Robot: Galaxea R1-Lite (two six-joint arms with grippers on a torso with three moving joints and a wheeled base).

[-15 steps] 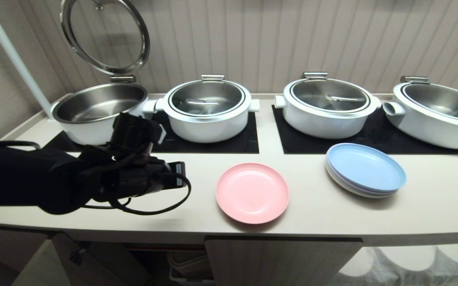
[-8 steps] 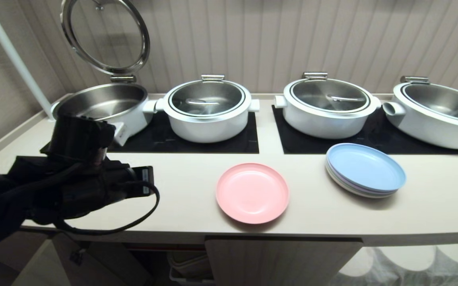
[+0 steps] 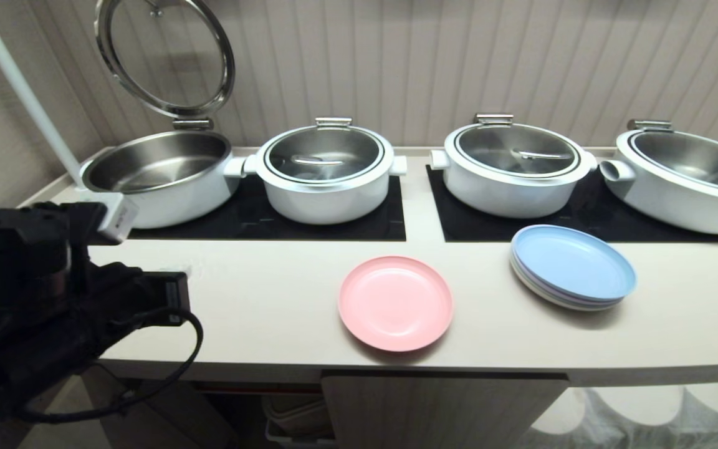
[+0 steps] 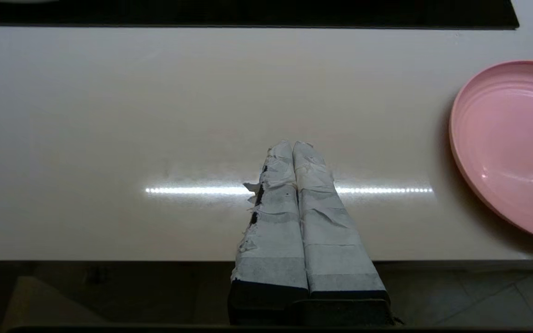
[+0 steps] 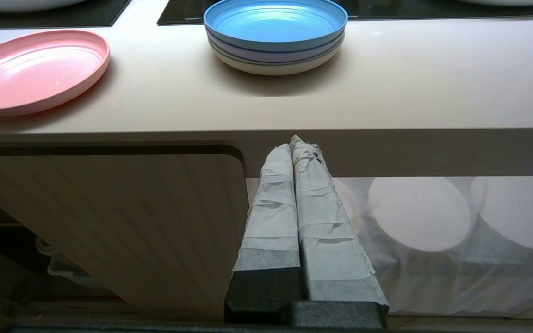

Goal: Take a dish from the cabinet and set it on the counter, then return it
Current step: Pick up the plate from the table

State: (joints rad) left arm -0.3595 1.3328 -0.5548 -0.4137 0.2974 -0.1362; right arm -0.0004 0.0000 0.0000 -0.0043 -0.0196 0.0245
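The pink dish [image 3: 395, 303] lies flat on the counter [image 3: 272, 312], close to the front edge and roughly midway along it, right side up with its rim raised. Nothing touches it. The left gripper [image 4: 293, 147] hangs above the bare counter well to the dish's left, its two tape-wrapped fingers [image 4: 275, 203] pressed together with no gap and nothing between them — the dish sits off to one side of the tips, clear of them, with a stretch of empty counter in between. In the head view the left arm [image 3: 28, 299] shows as a dark mass at the counter's left end, near the front edge.

The right gripper [image 5: 296, 144] is parked low in front of the cabinet [image 5: 123, 217], below the counter's edge; its taped fingers [image 5: 271, 217] are also closed against each other and empty. From there the dish lies up on the counter, above and away from the tips.

A stack of plates, the top one blue, rests on the counter to the dish's right, apart from it. Behind, four white pots [image 3: 325, 174] stand on black cooktop panels [image 3: 309, 224] — the leftmost one with its lid [image 3: 166, 56] raised.
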